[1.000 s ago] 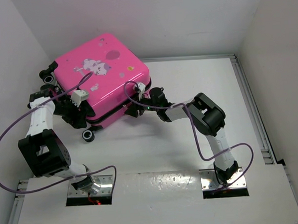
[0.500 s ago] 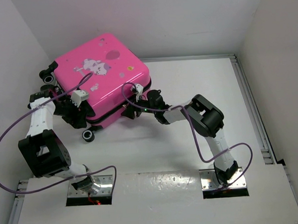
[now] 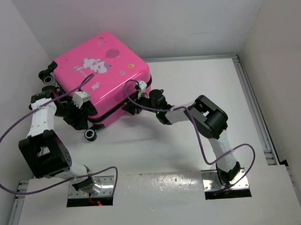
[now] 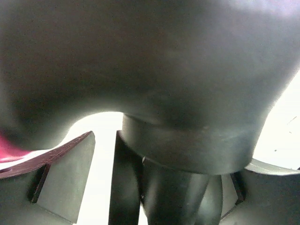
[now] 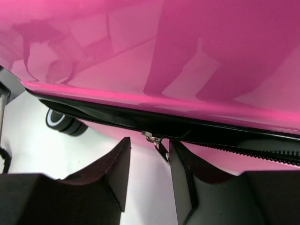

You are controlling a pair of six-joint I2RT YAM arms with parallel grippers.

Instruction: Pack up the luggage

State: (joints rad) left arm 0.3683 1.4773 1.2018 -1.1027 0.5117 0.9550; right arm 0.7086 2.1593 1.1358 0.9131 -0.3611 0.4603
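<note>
Right gripper [image 3: 132,107], top view: nosed up to the near seam of the luggage [image 3: 100,70]; a second ago in nearly the same spot.
Left gripper [image 3: 81,116], top view: at the luggage's near-left corner, just above a wheel [image 3: 91,134]; no shift from a second ago.
Luggage, top view: flat on the far-left part of the tabletop, lid down; barely nudged, if at all.
Meaning for the task: judged a reach for the zip, left side bracing the case; contents hidden, so packing progress impossible to tell.

Left gripper state, left wrist view: spread wide, fingers [image 4: 65,183] either side of a caster mount [image 4: 187,145]; contact unclear, nothing plainly clamped.
Mount: dark grey, smooth and matt, a rounded dome on a short round stem; plastic by the look.
Pink sliver: edge of the shell, at far left of this view.

Right gripper state, right wrist view: partly open, zip pull [image 5: 159,147] hanging between the fingers, nearer the right one, not yet pinched.
Shell: hard, glossy pink, gently curved, shiny enough to mirror the arms.
Seam: black band under the lid edge, with fine ribbed zip teeth [image 5: 253,152] running off to the right.
Pull: small thin metal tab, dangling loose; likely to swing away from a careless pinch.
Wheel: black with a pale ring, under the shell at left, on the white tabletop.
</note>
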